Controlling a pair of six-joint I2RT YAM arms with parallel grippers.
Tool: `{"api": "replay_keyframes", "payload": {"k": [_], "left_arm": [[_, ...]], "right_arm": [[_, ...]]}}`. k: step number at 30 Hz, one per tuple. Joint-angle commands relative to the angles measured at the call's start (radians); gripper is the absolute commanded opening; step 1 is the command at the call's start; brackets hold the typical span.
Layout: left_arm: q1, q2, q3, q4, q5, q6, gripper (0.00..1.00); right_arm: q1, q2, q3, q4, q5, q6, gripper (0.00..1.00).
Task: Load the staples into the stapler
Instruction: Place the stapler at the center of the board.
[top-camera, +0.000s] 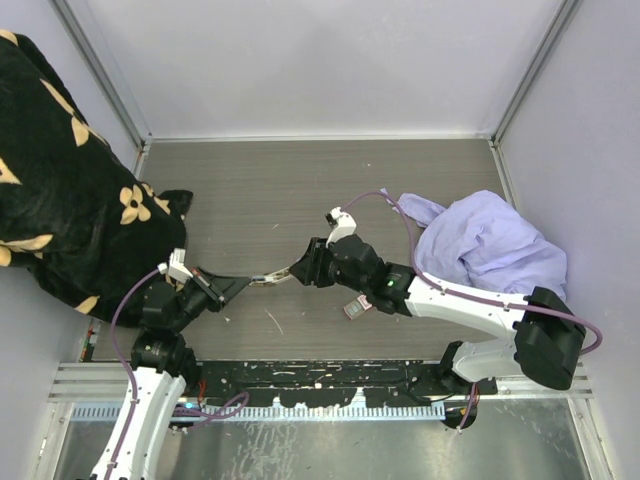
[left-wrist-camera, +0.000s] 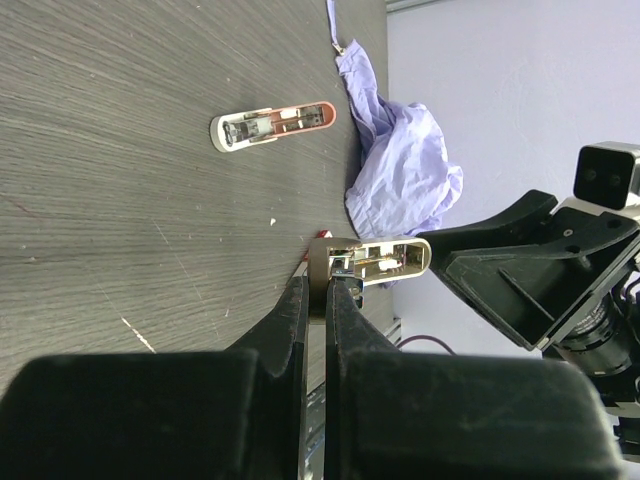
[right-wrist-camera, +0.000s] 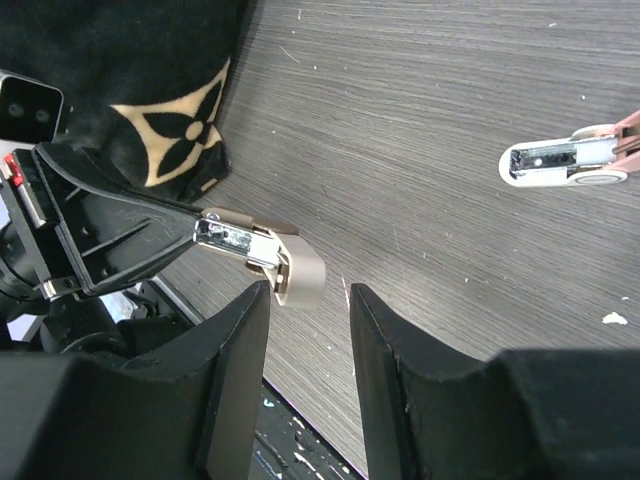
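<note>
The left gripper (left-wrist-camera: 322, 300) is clamping its fingers together on a tan stapler piece (right-wrist-camera: 298, 272) and holding it above the table (top-camera: 280, 190). In the top view the piece's long axis is running left to right just below the frame's centre, with its rounded tan end pointing right. The right gripper (right-wrist-camera: 308, 300) is meeting that end with its fingers standing apart, one on each side of the tan tip and a gap showing on both sides.

At the upper right of the right wrist view, a white-and-pink stapler piece (right-wrist-camera: 565, 160) is lying flat, its long axis running left to right and its open metal end facing left. The staples (top-camera: 355, 308) are lying on the table just below the right forearm, right of centre in the top view. The box is showing too small to tell which way it is pointing. A purple cloth (top-camera: 490, 245) is lying at the right and a black flowered cloth (top-camera: 60, 200) at the left.
</note>
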Motion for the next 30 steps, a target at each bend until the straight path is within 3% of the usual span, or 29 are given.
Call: {"api": "replay_keyframes", "payload": {"k": [1, 15, 30], "left_arm": [[-0.005, 0.0, 0.007, 0.054, 0.01, 0.014, 0.0], [-0.008, -0.002, 0.01, 0.061, 0.012, 0.006, 0.0], [-0.008, -0.001, 0.012, 0.082, 0.01, -0.008, 0.0]], "right_arm": [[0.0, 0.012, 0.06, 0.065, 0.002, 0.009, 0.43], [0.0, 0.028, 0.054, 0.06, 0.012, 0.025, 0.33], [0.001, 0.037, 0.02, 0.086, -0.004, 0.084, 0.35]]}}
